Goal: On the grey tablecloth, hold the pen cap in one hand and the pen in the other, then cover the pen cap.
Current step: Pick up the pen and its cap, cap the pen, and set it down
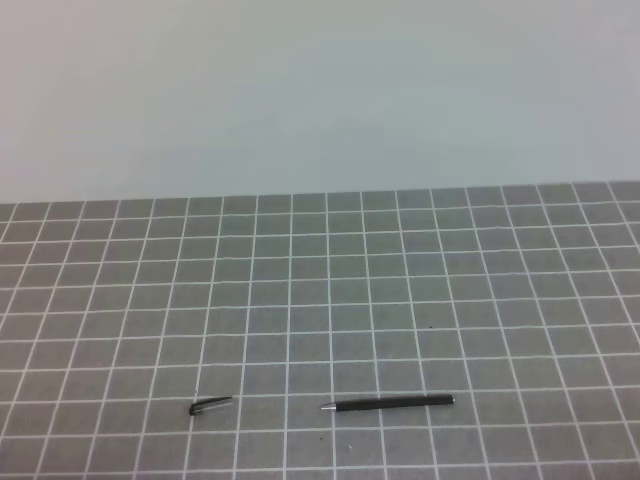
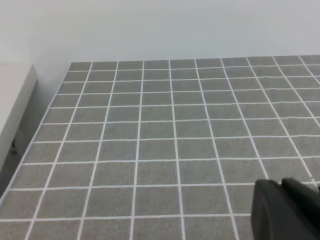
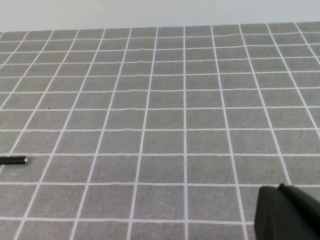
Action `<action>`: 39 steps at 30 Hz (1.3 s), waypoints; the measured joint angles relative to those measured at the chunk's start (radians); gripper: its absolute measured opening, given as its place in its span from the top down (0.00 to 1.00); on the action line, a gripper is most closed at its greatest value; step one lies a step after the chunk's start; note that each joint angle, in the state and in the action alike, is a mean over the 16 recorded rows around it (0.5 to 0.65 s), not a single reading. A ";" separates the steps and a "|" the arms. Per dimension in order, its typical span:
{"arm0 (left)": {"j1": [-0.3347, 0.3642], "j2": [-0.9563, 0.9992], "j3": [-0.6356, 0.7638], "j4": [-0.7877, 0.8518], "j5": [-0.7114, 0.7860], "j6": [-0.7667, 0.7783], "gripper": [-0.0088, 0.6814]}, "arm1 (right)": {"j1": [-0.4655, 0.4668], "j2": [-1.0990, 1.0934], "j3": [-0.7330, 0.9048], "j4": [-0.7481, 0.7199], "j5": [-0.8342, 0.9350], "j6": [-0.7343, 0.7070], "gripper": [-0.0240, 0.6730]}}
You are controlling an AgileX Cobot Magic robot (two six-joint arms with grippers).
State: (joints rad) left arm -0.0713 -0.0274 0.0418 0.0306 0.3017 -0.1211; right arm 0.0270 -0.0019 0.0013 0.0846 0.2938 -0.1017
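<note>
Pen (image 1: 388, 403), one; pen cap (image 1: 210, 406), one.

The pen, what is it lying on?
The long thin black pen lies flat on the grey tablecloth with white grid lines. Nothing else shows under it. The strip of cloth right beneath it is covered, and whatever is below the cloth is hidden.

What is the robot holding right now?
Nothing. The pen and the pen cap both lie apart on the grey tablecloth, with no gripper touching them.
</note>
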 joint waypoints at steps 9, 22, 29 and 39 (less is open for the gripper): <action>0.000 0.000 0.000 0.000 0.000 0.000 0.99 | 0.000 0.000 0.000 0.000 0.000 0.000 0.96; 0.000 0.000 0.000 0.006 0.000 0.000 0.99 | 0.000 0.000 -0.005 0.000 -0.001 0.000 0.96; 0.000 0.000 0.000 0.027 -0.044 0.003 0.99 | 0.000 0.000 -0.005 -0.001 0.000 0.000 0.96; 0.000 0.000 0.000 0.061 -0.371 0.004 0.99 | 0.000 0.000 -0.002 -0.003 -0.068 0.000 0.96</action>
State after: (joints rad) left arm -0.0713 -0.0274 0.0418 0.0916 -0.0693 -0.1171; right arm 0.0270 -0.0019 -0.0009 0.0815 0.2255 -0.1017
